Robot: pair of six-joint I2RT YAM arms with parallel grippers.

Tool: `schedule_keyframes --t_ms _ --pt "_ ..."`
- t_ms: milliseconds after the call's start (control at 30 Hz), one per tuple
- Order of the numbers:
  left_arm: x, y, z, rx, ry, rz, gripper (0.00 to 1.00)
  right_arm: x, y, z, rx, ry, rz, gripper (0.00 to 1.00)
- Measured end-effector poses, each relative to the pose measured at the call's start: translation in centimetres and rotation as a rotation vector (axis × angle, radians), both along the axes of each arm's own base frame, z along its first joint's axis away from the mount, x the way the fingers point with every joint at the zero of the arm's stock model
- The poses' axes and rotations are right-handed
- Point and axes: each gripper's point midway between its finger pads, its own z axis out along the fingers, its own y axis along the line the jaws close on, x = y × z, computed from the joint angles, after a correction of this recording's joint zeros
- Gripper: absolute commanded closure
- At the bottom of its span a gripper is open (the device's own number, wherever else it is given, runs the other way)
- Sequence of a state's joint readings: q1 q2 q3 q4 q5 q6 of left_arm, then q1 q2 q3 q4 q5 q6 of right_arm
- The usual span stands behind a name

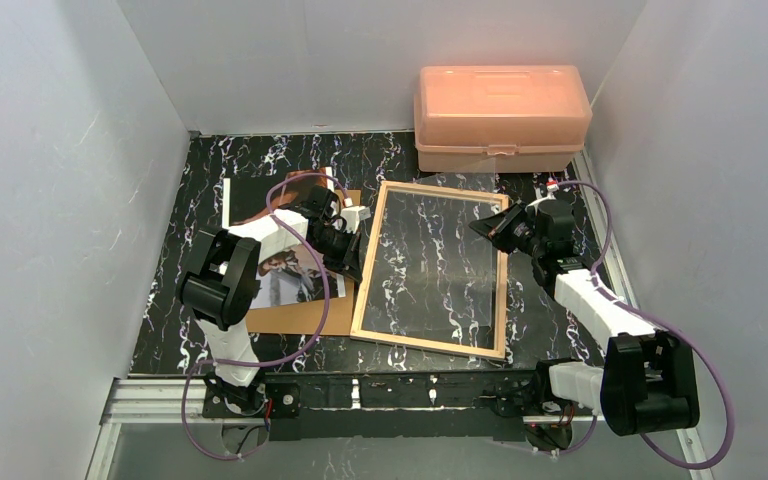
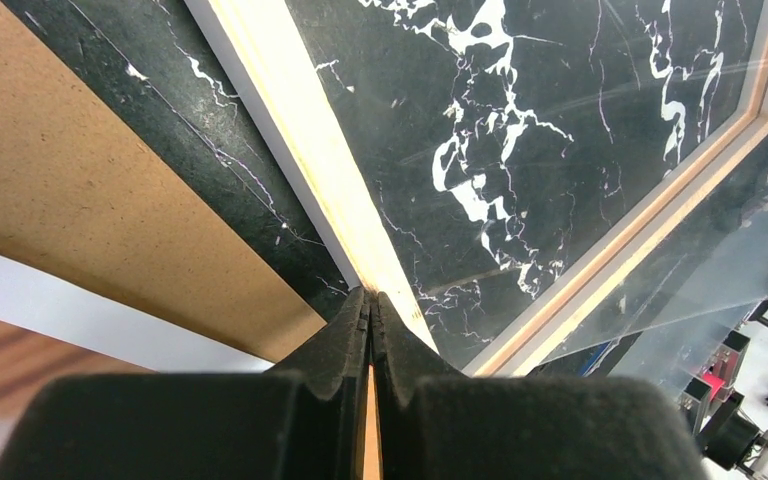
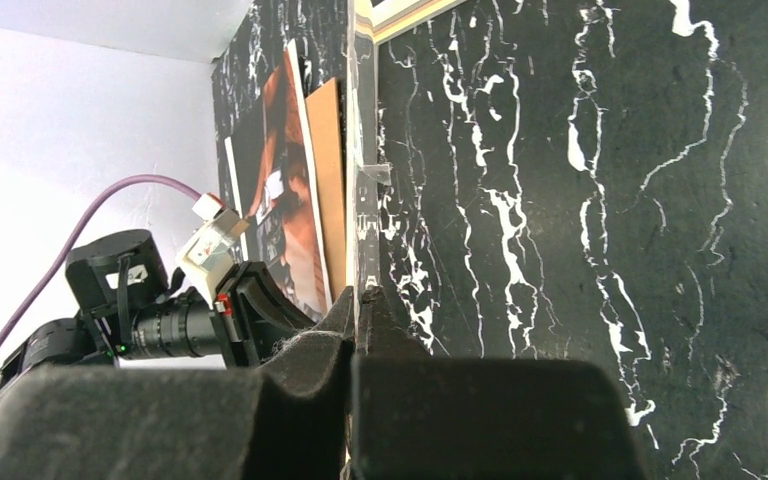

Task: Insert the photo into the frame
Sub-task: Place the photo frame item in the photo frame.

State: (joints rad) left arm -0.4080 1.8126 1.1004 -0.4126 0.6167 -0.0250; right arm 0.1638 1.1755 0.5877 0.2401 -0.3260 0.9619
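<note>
Frame (image 1: 428,343): thin light-wood border, back side up, skewed at picture centre over black marbled desk (image 1: 200,200). Clear pane (image 1: 435,265) held up over it, marble showing through. Left tool (image 1: 352,248) shut, tips resting against frame's left rail. Right tool (image 1: 492,226) clamped on pane's edge, above frame's upper right corner. Photo (image 1: 285,275): glossy, orange-brown and pale patches, left of centre on brown board (image 1: 295,318), partly under left arm, just beside frame. Orange box (image 1: 500,115) at upper right.

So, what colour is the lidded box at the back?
The box is a translucent pale orange; it shows best in the top view.
</note>
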Motion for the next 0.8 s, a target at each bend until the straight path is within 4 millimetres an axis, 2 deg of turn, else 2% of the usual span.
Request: schedule_keyframes --t_ms 167,367,800 --pt "0.0 0.1 0.0 0.004 0.001 -0.003 1.00 0.0 -0.4 -1.1 -0.012 0.025 -0.019 0.99" --pt "-0.1 0.1 0.0 0.005 0.001 -0.004 1.00 0.0 -0.5 -1.4 -0.018 0.026 -0.024 0.99" --pt "-0.1 0.3 0.0 0.016 0.004 -0.004 1.00 -0.1 -1.3 -4.2 -0.074 0.075 -0.048 0.99"
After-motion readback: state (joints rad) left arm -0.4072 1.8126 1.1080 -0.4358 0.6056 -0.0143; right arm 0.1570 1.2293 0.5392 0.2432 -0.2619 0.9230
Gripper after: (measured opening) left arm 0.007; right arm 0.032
